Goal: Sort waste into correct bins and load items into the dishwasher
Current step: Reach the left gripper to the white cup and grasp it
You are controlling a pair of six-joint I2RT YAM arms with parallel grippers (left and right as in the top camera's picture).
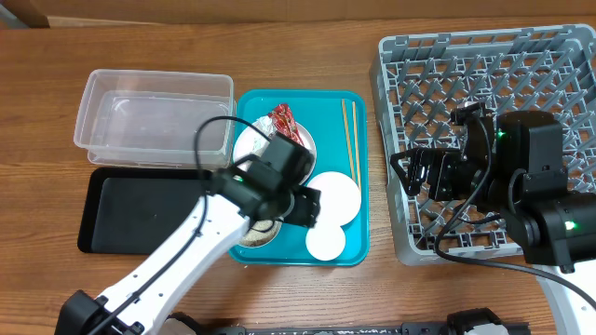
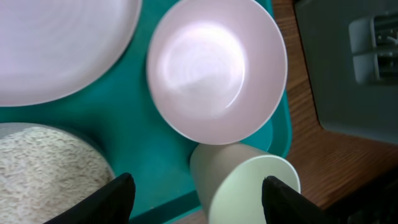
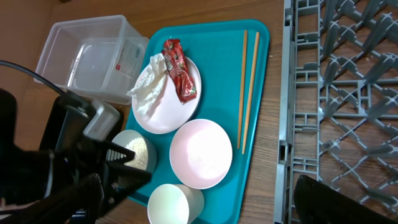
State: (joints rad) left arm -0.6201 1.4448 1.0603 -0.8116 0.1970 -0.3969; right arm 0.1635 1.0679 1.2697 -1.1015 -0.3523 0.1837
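Now my left hand [image 2: 199,186] nears the cup [image 2: 249,186] at the tray's [image 2: 143,162] corner, fingers [image 2: 121,199] apart, not yet gripping. Light, stiff, slick, I judge; I'd pinch its wall under the rim.

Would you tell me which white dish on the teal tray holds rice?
The bowl heaped with rice, beside the cup; the plate carries wrapper and tissue, the other bowl and cup are empty.
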